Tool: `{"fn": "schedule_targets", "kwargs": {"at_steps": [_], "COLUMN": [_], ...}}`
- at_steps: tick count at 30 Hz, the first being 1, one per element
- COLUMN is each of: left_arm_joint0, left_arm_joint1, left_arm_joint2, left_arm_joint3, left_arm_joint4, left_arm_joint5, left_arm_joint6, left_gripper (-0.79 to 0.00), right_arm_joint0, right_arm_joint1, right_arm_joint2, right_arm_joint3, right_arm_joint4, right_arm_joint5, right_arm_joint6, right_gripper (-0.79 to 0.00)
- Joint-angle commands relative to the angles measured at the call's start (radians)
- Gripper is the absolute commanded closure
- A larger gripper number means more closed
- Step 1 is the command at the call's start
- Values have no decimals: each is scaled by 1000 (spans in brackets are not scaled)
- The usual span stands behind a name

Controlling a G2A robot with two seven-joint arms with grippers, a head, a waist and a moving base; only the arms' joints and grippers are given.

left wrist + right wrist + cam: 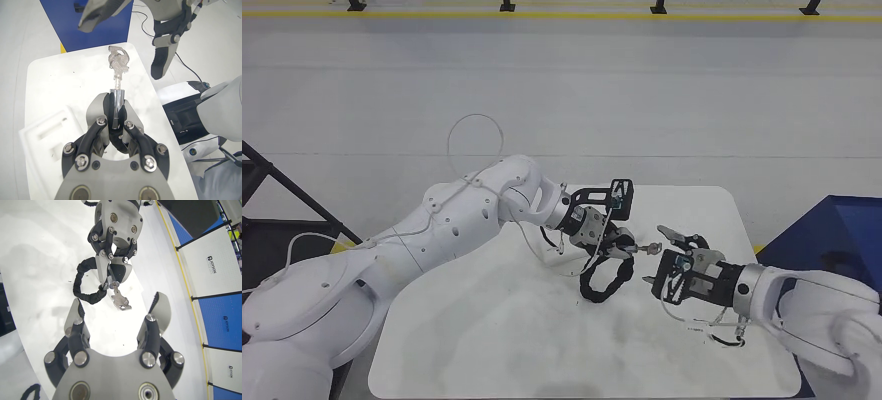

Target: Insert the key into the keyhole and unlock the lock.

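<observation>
Gripping the lock barrel (pixel 118 100) tight in the left gripper (pixel 115 103) above the table (pixel 56 75), black cable loop (pixel 79 289) dangling beneath. Seated already in the keyhole: the key (pixel 119 60), so insertion looks done, the unlocking turn judged yet to do. Lying in line with the barrel, bow aimed away toward the right gripper (pixel 117 297), spread wide, holding nothing, just short of the bow.
</observation>
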Motion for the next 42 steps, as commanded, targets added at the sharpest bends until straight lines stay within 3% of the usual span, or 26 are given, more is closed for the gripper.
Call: {"fn": "schedule_targets", "kwargs": {"at_steps": [1, 4, 14, 16, 17, 21, 22, 28, 42], "left_arm_joint0": [0, 2, 2, 2, 2, 0, 0, -6, -5], "left_arm_joint1": [0, -1, -6, -6, -6, -7, -7, -6, -2], "left_arm_joint2": [0, 0, 0, 0, 0, 0, 0, 0, 0], "left_arm_joint3": [-2, -2, -1, -1, -1, 1, 1, -1, -16], "left_arm_joint4": [-6, -17, -45, -51, -52, -53, -54, -47, 58], "left_arm_joint5": [0, 0, 0, 0, 0, 0, 0, 0, 0], "left_arm_joint6": [-8, -20, -47, -50, -51, -55, -56, -54, 32], "left_gripper": [0, 0, 0, 0, 0, 0, 0, 0, 0], "right_arm_joint0": [-2, -10, -40, -40, -41, -41, -41, -48, 12], "right_arm_joint1": [0, -1, -1, 0, 0, -1, -1, -2, 3], "right_arm_joint2": [-7, -17, -33, -32, -31, -25, -23, -14, 11], "right_arm_joint3": [-8, -18, -14, -12, -10, -1, 2, 46, 121], "right_arm_joint4": [-59, -136, -237, -231, -227, -178, -157, 76, 638], "right_arm_joint5": [12, 33, 48, 45, 44, 45, 44, 71, 330], "right_arm_joint6": [-22, -60, -120, -123, -125, -130, -132, -98, 146], "right_gripper": [-391, -342, -314, -259, -188, -31, 0, 0, 0]}}
